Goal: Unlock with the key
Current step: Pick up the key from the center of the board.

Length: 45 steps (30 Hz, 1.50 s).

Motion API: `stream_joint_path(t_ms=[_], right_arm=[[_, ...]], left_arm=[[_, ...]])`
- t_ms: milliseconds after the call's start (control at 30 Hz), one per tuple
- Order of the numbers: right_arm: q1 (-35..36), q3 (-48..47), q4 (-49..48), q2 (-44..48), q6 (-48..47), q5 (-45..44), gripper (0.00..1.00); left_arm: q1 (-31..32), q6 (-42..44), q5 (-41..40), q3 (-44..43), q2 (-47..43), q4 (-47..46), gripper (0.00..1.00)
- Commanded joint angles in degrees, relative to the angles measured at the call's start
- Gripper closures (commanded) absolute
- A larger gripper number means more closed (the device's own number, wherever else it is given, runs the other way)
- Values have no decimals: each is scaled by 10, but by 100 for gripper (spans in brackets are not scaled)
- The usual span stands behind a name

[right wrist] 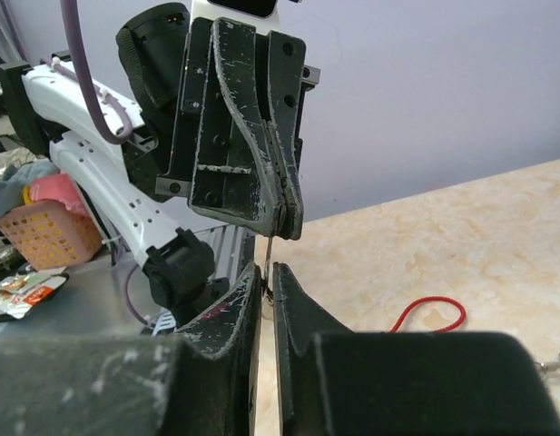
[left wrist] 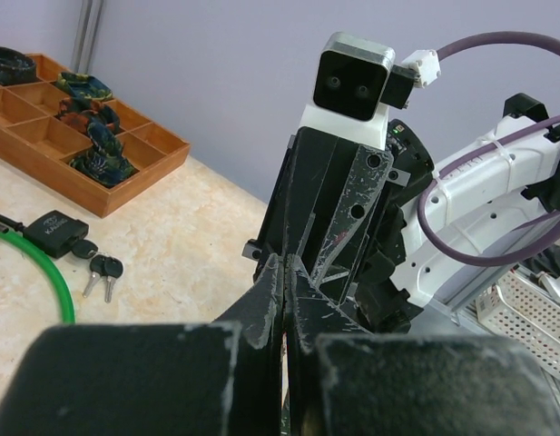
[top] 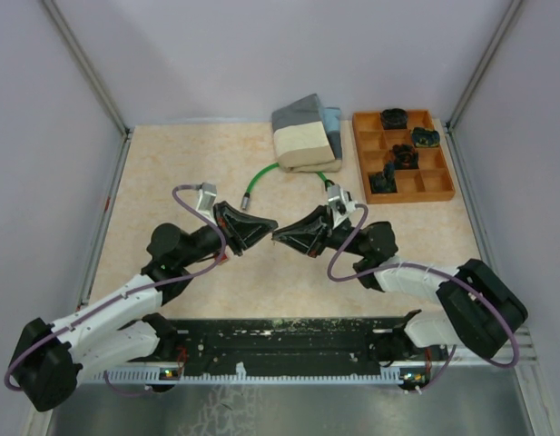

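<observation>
- The left gripper (top: 266, 228) and the right gripper (top: 280, 236) meet tip to tip above the middle of the table (top: 171, 163).
- The left gripper is pinched tight on a thin metal piece (right wrist: 271, 250). It looks like a key seen from its edge, but I cannot be sure.
- The right gripper's fingers are nearly together around its lower end. I cannot tell if they grip it.
- The padlock (left wrist: 57, 232) lies on the table by the green cable (left wrist: 53, 272), with two keys (left wrist: 102, 269) just beside it.
- I think one hand should let go only when the other holds firm.
</observation>
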<state>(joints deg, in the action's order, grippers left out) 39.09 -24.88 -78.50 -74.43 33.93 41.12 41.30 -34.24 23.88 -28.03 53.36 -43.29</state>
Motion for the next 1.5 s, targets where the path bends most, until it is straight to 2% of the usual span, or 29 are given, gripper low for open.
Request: stream_joint_path(t_ms=[0,100,400,467,600,800,900,1000,1133,1300,1467], right_arm=[[-8,-25,-26,-10,8,15,93],[-8,-27,-27,-15,11,21,100],[-12,-27,-31,-13,23,32,100],[-13,-27,-25,-11,24,32,100],[-13,-25,-7,-4,9,30,100],[-18,-20,17,8,-7,24,100],[-26,-21,50,8,-7,16,100],[-40,-17,93,11,-7,6,100],[-51,3,156,33,-25,-15,100],[-52,26,225,66,-76,-35,100],[-53,54,228,76,-93,-48,100]], left_arm=[[-1,-8,-3,4,-3,-46,100],[-1,-13,0,6,1,-54,100],[-1,-14,-25,7,-4,-34,99],[-1,-15,-37,8,-5,-26,88],[-1,-16,-53,8,-9,-11,83],[-1,-2,-95,2,-33,42,42],[-2,13,-135,-16,-60,130,28],[-3,24,-201,-53,-74,257,21],[-3,14,-294,-116,-59,443,17],[-3,-53,-400,-197,8,680,15],[-21,-119,-430,-249,95,842,12]])
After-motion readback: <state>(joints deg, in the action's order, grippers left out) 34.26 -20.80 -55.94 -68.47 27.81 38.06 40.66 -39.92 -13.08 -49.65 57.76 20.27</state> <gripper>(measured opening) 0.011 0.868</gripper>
